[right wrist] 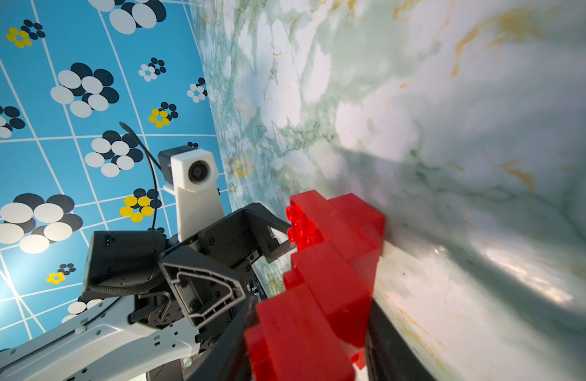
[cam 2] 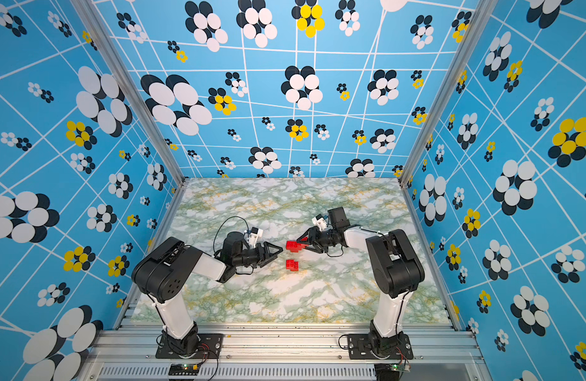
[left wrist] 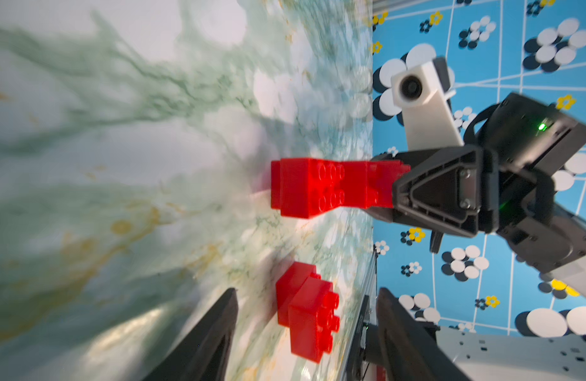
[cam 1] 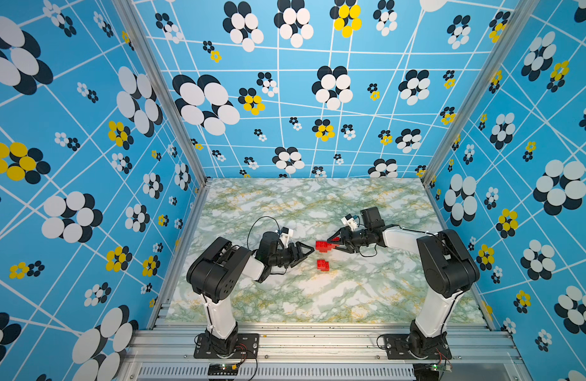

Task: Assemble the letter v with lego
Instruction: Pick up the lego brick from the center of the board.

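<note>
You are looking into a booth whose three walls are wearing a bright blue print, crossed by white lines and scattered with white, black and yellow flower shapes. Aluminium posts are running up from the tabletop's two far corners. The tabletop is showing a marbled skin, white with green veins and yellow streaks. Light is glaring off it toward its near edge, where a ribbed aluminium rail is lying across the front.
</note>
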### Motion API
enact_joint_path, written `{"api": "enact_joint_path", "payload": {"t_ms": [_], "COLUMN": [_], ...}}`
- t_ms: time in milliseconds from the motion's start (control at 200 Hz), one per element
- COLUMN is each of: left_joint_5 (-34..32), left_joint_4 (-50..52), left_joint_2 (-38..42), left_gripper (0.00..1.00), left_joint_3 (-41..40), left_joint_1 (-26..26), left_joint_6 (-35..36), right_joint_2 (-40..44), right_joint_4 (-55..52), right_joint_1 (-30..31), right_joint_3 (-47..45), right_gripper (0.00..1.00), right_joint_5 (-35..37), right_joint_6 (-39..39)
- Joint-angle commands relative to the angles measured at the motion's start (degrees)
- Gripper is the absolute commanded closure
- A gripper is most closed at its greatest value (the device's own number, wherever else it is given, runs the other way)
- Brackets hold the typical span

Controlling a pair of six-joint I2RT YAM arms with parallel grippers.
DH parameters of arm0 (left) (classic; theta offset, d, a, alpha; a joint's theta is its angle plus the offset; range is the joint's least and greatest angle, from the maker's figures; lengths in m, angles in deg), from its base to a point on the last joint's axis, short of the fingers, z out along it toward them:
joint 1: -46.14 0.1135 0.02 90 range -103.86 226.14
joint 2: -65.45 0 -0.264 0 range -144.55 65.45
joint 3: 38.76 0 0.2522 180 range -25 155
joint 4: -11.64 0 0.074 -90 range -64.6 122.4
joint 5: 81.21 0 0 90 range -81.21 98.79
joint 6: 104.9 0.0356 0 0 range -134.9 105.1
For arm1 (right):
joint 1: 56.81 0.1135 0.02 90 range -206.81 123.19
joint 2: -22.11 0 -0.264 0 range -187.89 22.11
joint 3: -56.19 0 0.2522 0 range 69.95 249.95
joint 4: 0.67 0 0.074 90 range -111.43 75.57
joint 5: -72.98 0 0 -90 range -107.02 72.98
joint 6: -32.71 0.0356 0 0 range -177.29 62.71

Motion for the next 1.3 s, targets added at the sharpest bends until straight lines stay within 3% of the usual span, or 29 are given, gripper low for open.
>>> {"api": "enact_joint_path", "payload": {"t_ms": [0,120,385,775,1294], "left_joint_5": [-2.11,-5.35,-4.94,-3.70,-4.74], "left_joint_4": [20.33,36.52,45.12,44.35,46.75], "left_joint_2": [5.63,9.78,8.03,2.83,4.03], "left_gripper": [0.32,0.34,0.35,0.40,0.41], "left_joint_3": [2.53,8.33,17.81,21.72,21.46], "left_joint_1": [-2.34,-3.93,-5.80,-8.91,-10.56], "left_joint_6": [13.82,25.95,38.60,39.51,39.24], "right_joint_2": [-0.66,-0.75,-0.48,-0.26,-0.66], "right_joint_4": [-2.87,-3.14,-4.67,-5.51,-5.34], "right_joint_1": [0.30,0.31,0.31,0.31,0.31], "right_joint_3": [1.30,1.46,1.67,2.07,2.61], "right_gripper": [0.49,0.49,0.48,0.48,0.48], "right_joint_5": [0.90,0.87,1.13,1.48,1.57], "right_joint_6": [-1.77,-1.88,-2.86,-3.14,-2.71]}}
